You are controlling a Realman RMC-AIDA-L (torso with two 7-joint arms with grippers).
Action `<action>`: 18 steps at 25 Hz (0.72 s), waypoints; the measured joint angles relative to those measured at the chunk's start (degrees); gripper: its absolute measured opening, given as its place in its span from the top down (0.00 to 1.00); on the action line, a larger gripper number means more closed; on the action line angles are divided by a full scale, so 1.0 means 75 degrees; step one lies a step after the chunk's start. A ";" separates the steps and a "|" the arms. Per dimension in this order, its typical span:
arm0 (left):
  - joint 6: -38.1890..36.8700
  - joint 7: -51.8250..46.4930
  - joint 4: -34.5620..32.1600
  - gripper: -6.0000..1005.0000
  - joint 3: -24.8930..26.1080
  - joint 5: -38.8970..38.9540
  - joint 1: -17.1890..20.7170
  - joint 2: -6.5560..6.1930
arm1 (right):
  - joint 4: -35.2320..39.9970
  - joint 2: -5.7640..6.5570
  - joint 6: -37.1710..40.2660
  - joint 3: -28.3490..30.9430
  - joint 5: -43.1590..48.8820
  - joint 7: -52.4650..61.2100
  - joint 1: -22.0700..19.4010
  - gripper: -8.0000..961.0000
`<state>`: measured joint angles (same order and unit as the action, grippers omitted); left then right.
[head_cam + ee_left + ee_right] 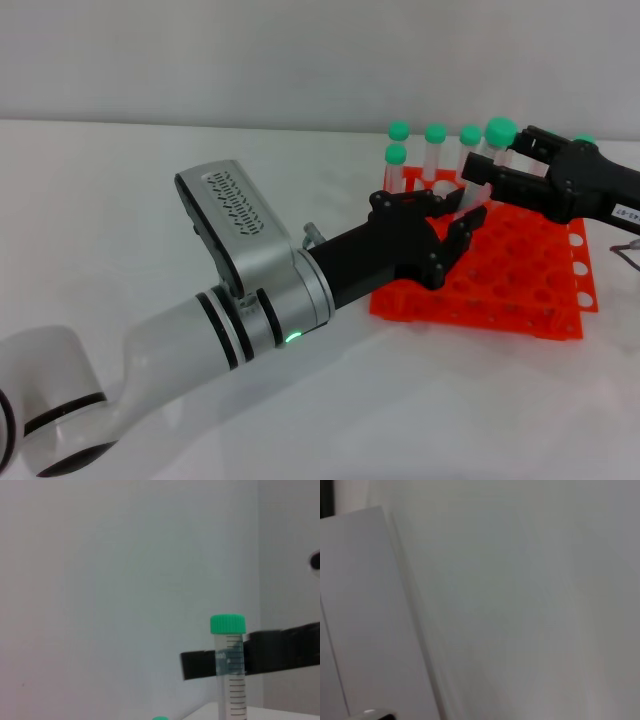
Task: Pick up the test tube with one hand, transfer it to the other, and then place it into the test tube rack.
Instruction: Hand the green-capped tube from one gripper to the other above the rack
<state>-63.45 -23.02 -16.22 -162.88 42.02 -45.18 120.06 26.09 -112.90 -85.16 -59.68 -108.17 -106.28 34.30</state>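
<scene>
White table bears orange rack, pale wall behind.

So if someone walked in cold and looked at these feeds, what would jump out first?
Probably the bright orange-red test tube rack on the white table, right of centre, with green-capped tubes standing along its far side. Next, the two grippers meeting above it: the left gripper is clamped on a test tube with a green cap, while the right gripper sits open just beside that tube's upper end.
</scene>
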 joint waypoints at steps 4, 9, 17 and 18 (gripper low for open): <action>0.0000 0.0000 -0.0050 0.80 0.0000 -0.0002 0.0025 0.0000 | 0.0002 -0.0037 0.0124 0.0008 -0.0021 0.0019 -0.0002 0.19; -0.0001 0.0000 -0.0069 0.80 0.0001 -0.0003 0.0077 0.0000 | 0.0002 -0.0016 0.0115 0.0011 -0.0041 0.0016 -0.0047 0.35; -0.0014 -0.0001 -0.0075 0.80 0.0003 -0.0003 0.0092 -0.0001 | 0.0002 -0.0023 0.0059 0.0013 -0.0016 -0.0134 -0.0121 0.58; -0.0011 -0.0001 -0.0075 0.80 0.0002 -0.0004 0.0094 -0.0001 | 0.0002 -0.0029 0.0059 0.0014 -0.0021 -0.0155 -0.0133 0.61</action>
<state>-63.53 -23.03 -16.79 -162.87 41.99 -44.48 120.05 26.11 -113.11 -84.73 -59.57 -108.32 -107.44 33.31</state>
